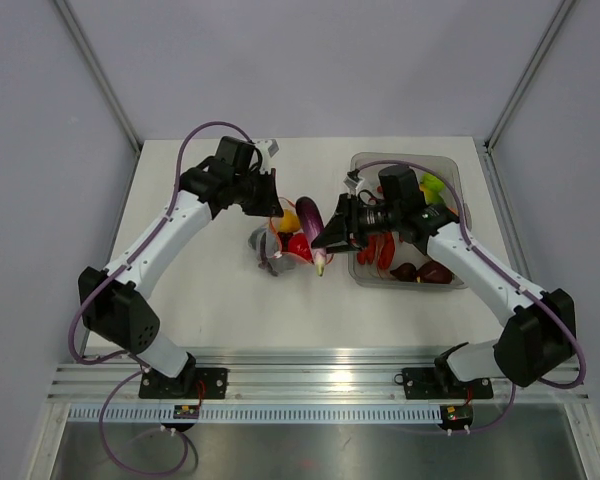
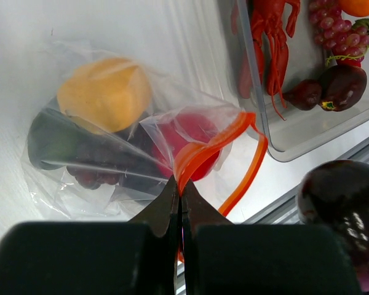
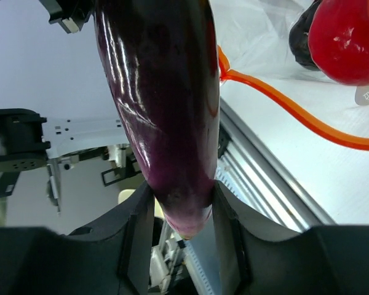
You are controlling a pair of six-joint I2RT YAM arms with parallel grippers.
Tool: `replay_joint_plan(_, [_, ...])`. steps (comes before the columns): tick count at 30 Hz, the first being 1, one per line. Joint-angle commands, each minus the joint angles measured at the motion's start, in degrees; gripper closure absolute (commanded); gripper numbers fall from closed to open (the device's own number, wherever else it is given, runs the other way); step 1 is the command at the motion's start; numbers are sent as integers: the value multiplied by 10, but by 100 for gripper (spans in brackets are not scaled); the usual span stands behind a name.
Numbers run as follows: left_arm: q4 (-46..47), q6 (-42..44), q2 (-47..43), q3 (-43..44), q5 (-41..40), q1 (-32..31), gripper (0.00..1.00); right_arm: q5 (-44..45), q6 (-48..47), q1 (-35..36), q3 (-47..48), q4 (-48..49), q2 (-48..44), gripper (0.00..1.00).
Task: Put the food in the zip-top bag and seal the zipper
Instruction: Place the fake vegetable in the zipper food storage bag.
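Plain at the left wrist, hidden from above: pinching the zipper (image 2: 218, 144) of the zip-top bag (image 2: 55, 184), lying on the desk (image 2: 80, 31) with food (image 2: 104, 92) inside, in the closed left tool (image 2: 179, 190); at the right wrist: clamping a purple eggplant (image 3: 166, 110) in the part-spread right tool (image 3: 183, 203).

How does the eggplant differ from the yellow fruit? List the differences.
The eggplant is dark purple and long; the yellow fruit is yellow-orange and rounded. The eggplant is clamped in the right gripper, outside the zip-top bag; the yellow fruit lies inside it. Both are toy food.
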Motion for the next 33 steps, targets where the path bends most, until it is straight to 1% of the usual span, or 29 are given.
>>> replay_joint_plan(1, [70,27,-38,-10,39,-1,100,-56,65,2,1,46,13,81])
replay_joint_plan(3, [74,30,-40,-17,40,-1,100,-63,99,2,-9,70,20,82])
replay_joint_plan(6, [75,31,-41,-22,46,-1,100,-55,96,3,-17,48,27,82])
replay_joint_plan(12, [76,30,-40,-23,46,-1,100,-41,104,9,-35,39,24,81])
replay_joint_plan(16, [79,30,-39,-23,50,-1,100,-38,120,10,-46,63,35,80])
replay_joint_plan(19, [78,32,-40,-23,46,-1,100,-45,136,16,-43,87,52,81])
replay_joint_plan(27, [73,34,-45,-28,45,-1,100,-44,138,24,-18,79,95,80])
replay_joint_plan(31, [74,35,-48,-37,47,-1,100,-48,171,24,-18,114,112,80])
replay_joint_plan(33, [75,35,-53,-42,52,-1,100,-48,206,24,-12,149,124,81])
